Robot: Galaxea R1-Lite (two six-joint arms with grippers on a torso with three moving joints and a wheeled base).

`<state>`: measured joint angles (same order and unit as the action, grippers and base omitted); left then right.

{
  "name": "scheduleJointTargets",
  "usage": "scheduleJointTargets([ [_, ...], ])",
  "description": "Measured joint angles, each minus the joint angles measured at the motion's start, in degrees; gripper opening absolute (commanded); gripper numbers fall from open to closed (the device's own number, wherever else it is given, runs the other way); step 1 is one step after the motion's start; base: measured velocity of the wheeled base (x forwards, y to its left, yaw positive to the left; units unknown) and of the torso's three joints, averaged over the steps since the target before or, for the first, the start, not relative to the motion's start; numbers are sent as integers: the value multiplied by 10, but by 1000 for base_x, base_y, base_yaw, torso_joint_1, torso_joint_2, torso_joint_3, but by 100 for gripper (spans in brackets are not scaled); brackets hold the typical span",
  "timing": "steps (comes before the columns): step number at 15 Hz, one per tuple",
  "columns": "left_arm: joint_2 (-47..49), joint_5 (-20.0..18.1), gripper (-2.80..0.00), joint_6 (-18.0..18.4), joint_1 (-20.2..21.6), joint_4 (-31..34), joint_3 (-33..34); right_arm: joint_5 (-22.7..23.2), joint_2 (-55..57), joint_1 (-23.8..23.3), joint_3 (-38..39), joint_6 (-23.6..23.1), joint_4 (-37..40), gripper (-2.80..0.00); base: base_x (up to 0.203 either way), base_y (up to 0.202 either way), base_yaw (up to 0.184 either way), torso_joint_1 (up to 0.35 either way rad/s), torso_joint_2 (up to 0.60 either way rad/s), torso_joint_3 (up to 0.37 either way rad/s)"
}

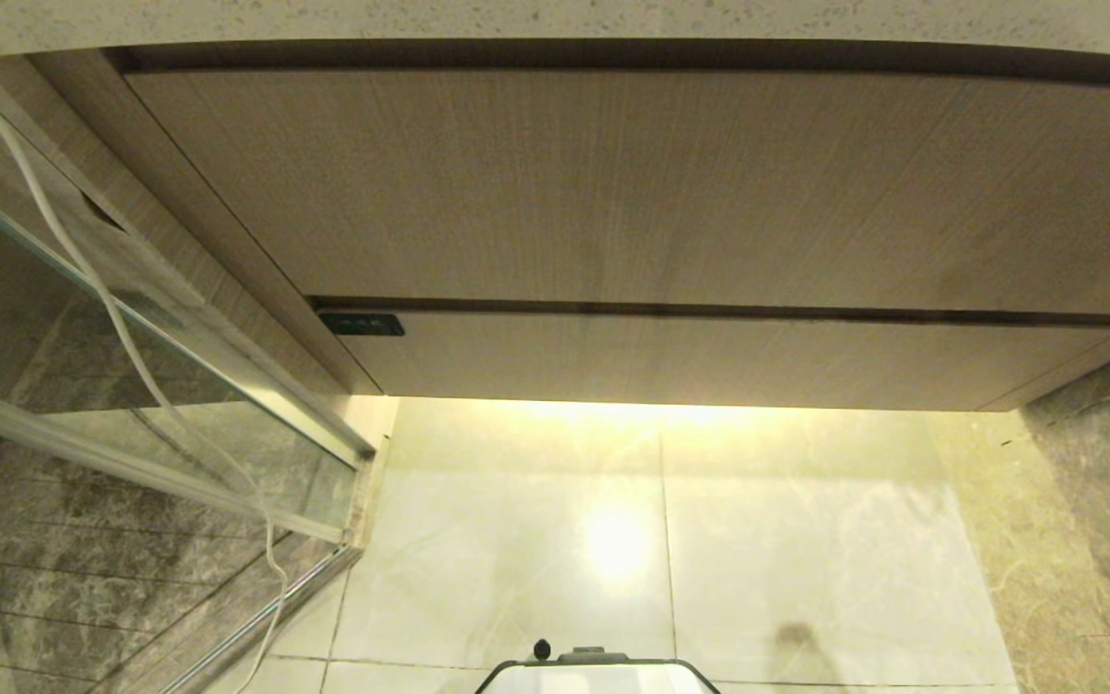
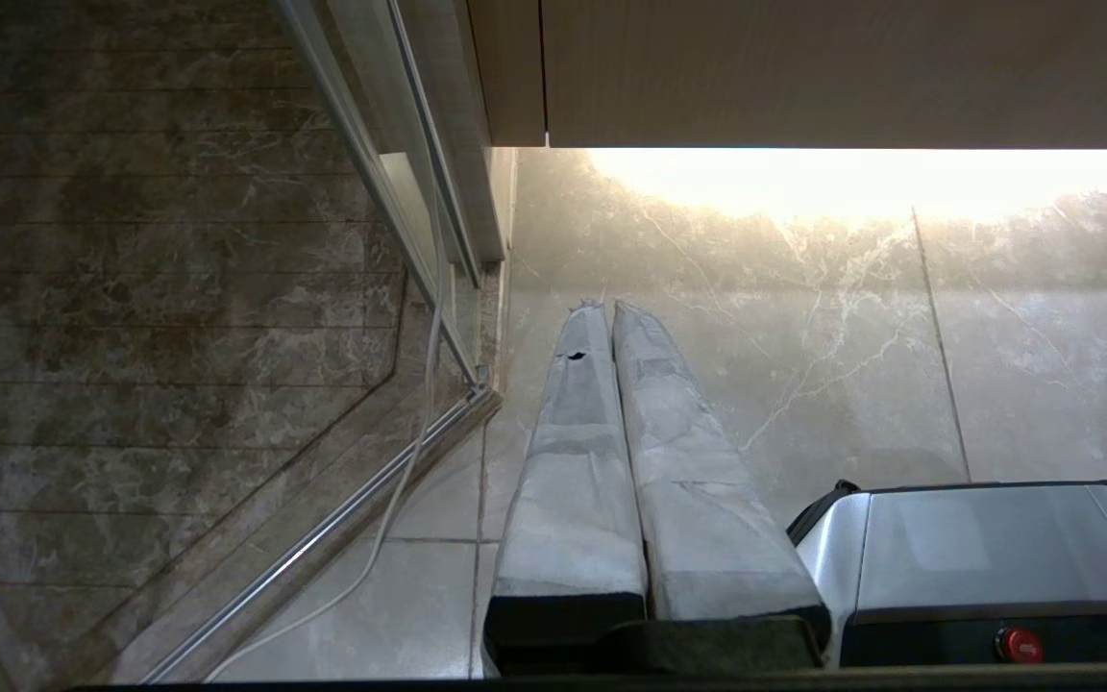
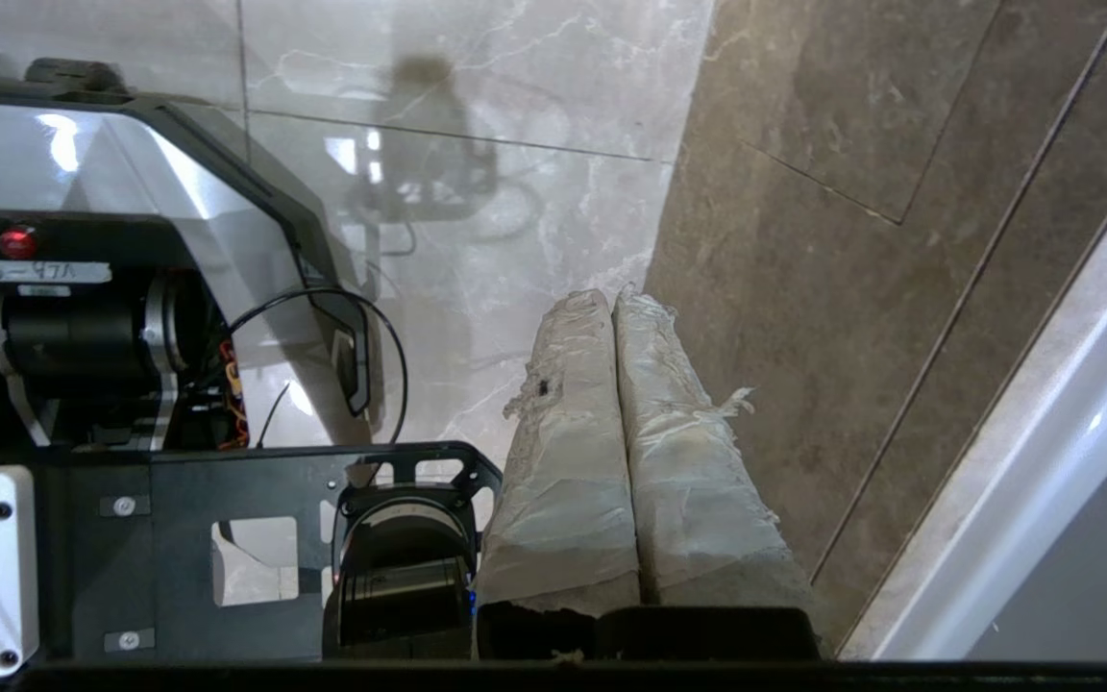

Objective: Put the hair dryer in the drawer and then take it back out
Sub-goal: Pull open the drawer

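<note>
Jaws pressed together and empty on both arms: the left gripper (image 2: 611,312) hangs low over the pale floor tiles (image 2: 851,384) beside the robot's base (image 2: 986,548), and the right gripper (image 3: 611,303) points down at the floor near a darker tile strip (image 3: 851,240), neither within reach of the cabinet. Both drawer fronts are shut flush: a tall upper panel (image 1: 613,183) and a lower, shallower front (image 1: 709,361) under the bench edge (image 1: 555,19). No hair dryer shows in any view, so its whereabouts cannot be told. A white cable (image 1: 121,328) runs down the glass partition (image 1: 131,386) at the left. Judgement: work on the drawer has not begun.
</note>
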<state>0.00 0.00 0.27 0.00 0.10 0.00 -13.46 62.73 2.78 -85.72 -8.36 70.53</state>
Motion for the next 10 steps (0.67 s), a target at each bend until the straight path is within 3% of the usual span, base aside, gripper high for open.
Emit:
scheduleJointTargets([
  [6,0,0,-280,0,0,0,0,57,-3,30,17,-21,-2,-280,0,0,0,0,0,0],
  [10,0,0,-280,0,0,0,0,62,15,51,35,-19,-24,-280,0,0,0,0,0,0],
])
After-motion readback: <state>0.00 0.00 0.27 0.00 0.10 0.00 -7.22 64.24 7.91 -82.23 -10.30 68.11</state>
